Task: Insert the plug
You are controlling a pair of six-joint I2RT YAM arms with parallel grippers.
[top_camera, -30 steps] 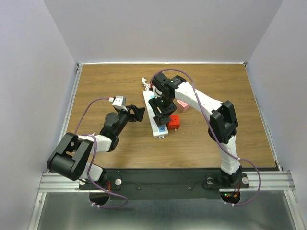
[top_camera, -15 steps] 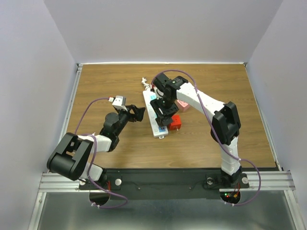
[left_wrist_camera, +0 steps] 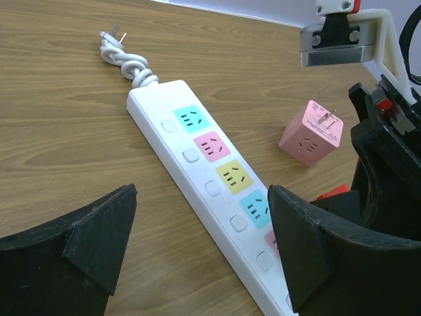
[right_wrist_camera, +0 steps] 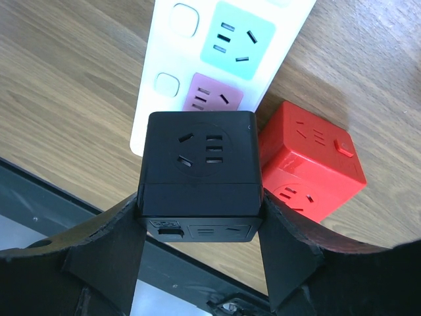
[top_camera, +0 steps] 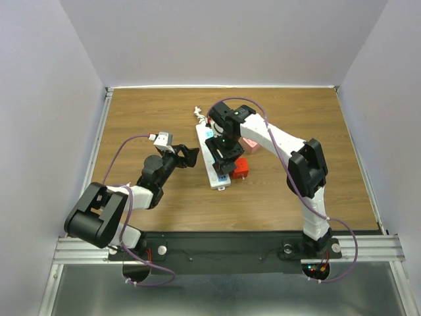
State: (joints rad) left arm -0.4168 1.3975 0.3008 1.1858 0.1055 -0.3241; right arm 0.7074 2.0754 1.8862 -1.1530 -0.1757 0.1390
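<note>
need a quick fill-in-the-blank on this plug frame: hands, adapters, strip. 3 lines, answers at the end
1. The right hand is shut on a ___ plug cube.
2. The left hand is ___ and holds nothing.
3. The adapter lying on the wood with its prongs showing, away from the power strip, is ___.

Answers: black; open; pink

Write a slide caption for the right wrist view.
Right hand grips a black cube adapter over the white power strip; a red cube adapter sits beside it on the table.
</note>
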